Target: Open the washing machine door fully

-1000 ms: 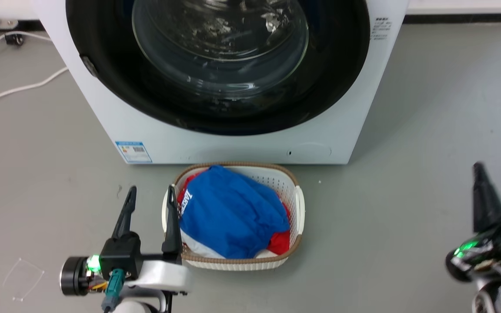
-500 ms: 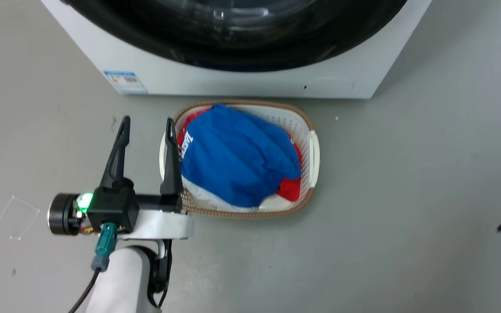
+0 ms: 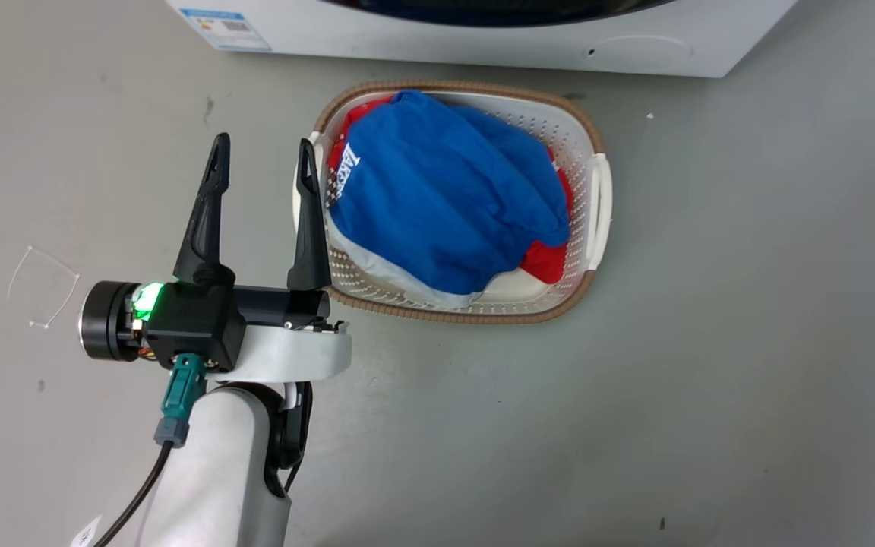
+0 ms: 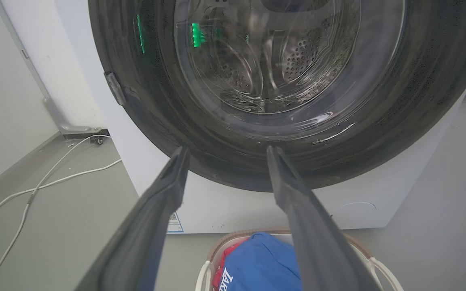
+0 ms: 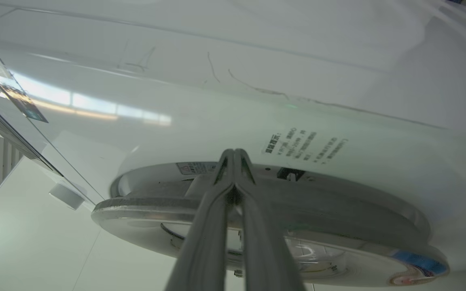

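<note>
The washing machine [image 3: 483,45] shows its white base along the top of the head view. In the left wrist view the washing machine door [image 4: 378,133], black-rimmed with a bulging glass bowl, stands slightly ajar from the white front [image 4: 225,206]. My left gripper [image 3: 263,144] hangs open and empty over the floor, left of the basket, its fingers [image 4: 228,148] pointing at the door's lower rim from a distance. My right gripper [image 5: 235,152] is shut, its tips at the door's edge [image 5: 338,214] near the machine front [image 5: 217,101]. Nothing shows between them.
A white woven laundry basket [image 3: 593,190] with blue and red clothes stands on the grey floor right in front of the machine. White cables [image 4: 55,178] trail across the floor left of the machine, near a wall. Bare floor lies to the right of the basket.
The head camera has tilted down, so the machine and door slid up out of the picture. My right gripper has left the head view. The left gripper stays open beside the basket.
</note>
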### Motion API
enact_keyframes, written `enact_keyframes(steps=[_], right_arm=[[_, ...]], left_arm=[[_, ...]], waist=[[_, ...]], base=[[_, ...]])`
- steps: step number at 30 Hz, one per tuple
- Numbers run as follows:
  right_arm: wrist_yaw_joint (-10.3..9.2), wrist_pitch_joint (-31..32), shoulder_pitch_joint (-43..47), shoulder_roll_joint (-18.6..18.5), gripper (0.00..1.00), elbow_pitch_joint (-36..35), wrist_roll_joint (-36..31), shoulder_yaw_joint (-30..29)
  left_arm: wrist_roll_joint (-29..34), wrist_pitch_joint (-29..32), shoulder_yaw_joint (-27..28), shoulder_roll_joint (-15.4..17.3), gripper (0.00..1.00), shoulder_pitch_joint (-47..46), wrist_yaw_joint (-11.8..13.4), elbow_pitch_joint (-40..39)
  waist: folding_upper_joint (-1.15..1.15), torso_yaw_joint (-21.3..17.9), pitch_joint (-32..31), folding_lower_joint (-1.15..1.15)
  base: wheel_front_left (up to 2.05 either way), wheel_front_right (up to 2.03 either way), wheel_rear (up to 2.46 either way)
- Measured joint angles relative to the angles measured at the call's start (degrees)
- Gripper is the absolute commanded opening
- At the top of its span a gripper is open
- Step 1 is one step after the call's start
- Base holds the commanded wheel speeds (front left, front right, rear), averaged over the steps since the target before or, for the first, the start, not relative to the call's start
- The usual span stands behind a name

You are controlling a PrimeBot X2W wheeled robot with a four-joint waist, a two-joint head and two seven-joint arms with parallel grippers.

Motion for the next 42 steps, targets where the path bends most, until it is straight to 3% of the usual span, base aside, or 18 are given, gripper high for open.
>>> enact_keyframes(steps=[18,33,42], right_arm=[[0.0,6.33,-10.12,-1.96,0.0,5.58,-6.33,8.44],[-0.13,12.43,-6.02,-2.46,0.0,2.4,-6.08,11.03],[-0.08,16.38,-0.37,-0.38,0.0,-1.52,-4.91,13.72]], left_arm=[[-1.15,0.0,-1.18,0.0,1.0,-1.24,0.84,-0.3],[-1.36,0.0,-0.65,0.0,1.0,-1.25,0.52,0.87],[-0.71,0.0,0.1,-0.01,1.0,-0.11,-0.04,1.56]], waist=[[0.0,2.73,4.14,-0.01],[0.0,2.07,2.5,-0.01],[0.0,1.01,-0.86,-0.01]], base=[[0.0,0.0,0.0],[0.0,0.0,0.0],[0.0,0.0,0.0]])
